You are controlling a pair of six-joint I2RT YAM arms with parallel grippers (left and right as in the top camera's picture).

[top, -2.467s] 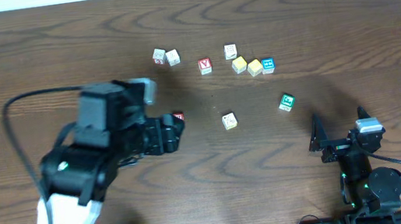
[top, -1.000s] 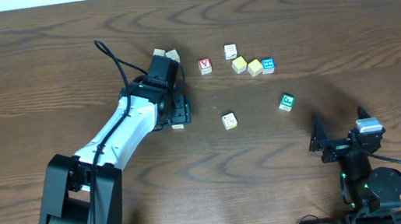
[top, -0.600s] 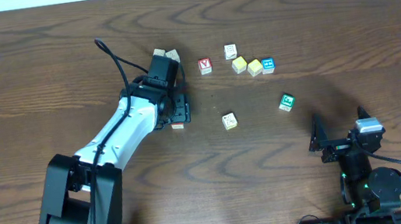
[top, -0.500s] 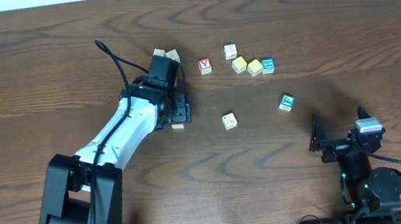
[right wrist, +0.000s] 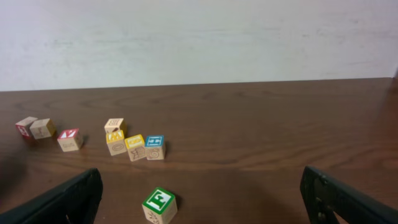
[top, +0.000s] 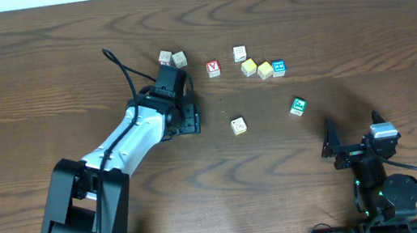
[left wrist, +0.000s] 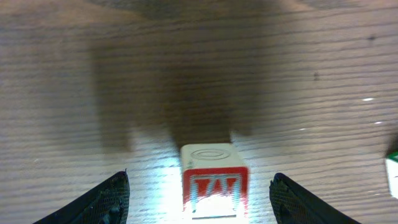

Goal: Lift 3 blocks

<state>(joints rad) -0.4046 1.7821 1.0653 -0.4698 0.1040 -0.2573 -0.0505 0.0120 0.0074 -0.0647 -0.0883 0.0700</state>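
Observation:
The red-faced block [left wrist: 214, 186] with white lettering sits on the table between the open fingers [left wrist: 107, 203] of my left gripper [left wrist: 200, 206], touching neither one. From above, the left gripper [top: 191, 124] hides that block. The pale cream block [top: 238, 125] lies just right of it. Farther right is the green-faced block [top: 298, 106], which the right wrist view shows as the green block [right wrist: 159, 204] low in the middle. My right gripper [top: 342, 145] rests open at the front right, away from every block.
Two pale cubes [top: 172, 58] lie behind the left gripper. A red cube with a "V" [top: 213, 68], a pale cube [top: 240, 53], two yellow cubes [top: 257, 69] and a blue cube [top: 278, 67] sit in a row at the back.
My left gripper has come down toward the table and now covers the red block seen from above. Its jaws stay wide. The right arm has not moved.

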